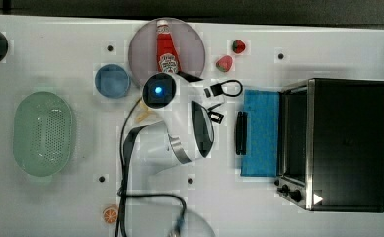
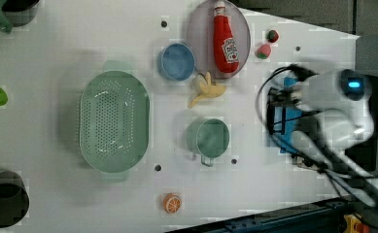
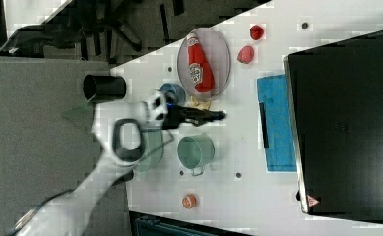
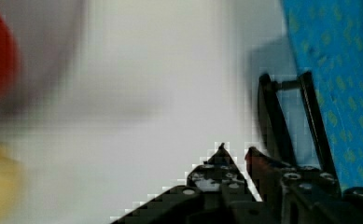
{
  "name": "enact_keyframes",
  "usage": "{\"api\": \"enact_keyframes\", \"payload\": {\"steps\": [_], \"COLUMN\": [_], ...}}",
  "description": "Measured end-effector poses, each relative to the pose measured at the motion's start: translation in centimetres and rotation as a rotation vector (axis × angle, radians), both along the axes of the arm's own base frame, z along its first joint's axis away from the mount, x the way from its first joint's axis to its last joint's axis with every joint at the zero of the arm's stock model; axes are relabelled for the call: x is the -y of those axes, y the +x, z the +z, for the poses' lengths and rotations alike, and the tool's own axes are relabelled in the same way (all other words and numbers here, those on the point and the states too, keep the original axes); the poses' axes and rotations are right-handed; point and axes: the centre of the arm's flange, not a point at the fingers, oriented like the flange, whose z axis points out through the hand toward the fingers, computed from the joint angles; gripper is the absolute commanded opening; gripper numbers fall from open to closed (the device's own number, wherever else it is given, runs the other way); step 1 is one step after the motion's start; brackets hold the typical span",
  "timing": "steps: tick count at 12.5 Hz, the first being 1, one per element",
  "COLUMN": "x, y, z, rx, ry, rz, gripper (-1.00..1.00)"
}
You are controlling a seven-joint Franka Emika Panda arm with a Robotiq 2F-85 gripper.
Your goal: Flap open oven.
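The white desk point(image 1: 56, 207) carries the oven point(image 1: 345, 143) at the top view's right edge, its blue glass door point(image 1: 261, 133) flapped down flat with the dark handle point(image 1: 241, 132) toward the arm. The claw point(image 1: 218, 106) hovers just beside that handle, apart from it; whether it is spread or pressed together cannot be told. A green colander point(image 1: 42, 133) sits far left, a ketchup bottle point(image 1: 167, 49) on a plate point(image 1: 192, 47).

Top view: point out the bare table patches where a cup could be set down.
Bare table lies between the colander and the arm, and along the top view's bottom edge between the orange slice and the oven. It is crowded around the plate with its ketchup bottle, the blue bowl and the strawberries.
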Motion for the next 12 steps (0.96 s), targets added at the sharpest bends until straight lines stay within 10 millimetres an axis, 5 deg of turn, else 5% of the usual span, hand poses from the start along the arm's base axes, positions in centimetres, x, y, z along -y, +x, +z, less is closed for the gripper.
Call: {"api": "enact_keyframes", "payload": {"steps": [3,5,8,12], "x": [1.7,3.6,5.9,6.1], "y": [0.4,0.0,-2.4,-5.9], "z": [11.4,17.2,22.8,27.7], "rx": [0.170,0.220,0.178,0.050], "ry": [0.128,0.227,0.266,0.289], "rz": [-0.130,-0.240,-0.309,-0.358], "gripper": [-0.65,-0.65,-0.65,-0.65]}}
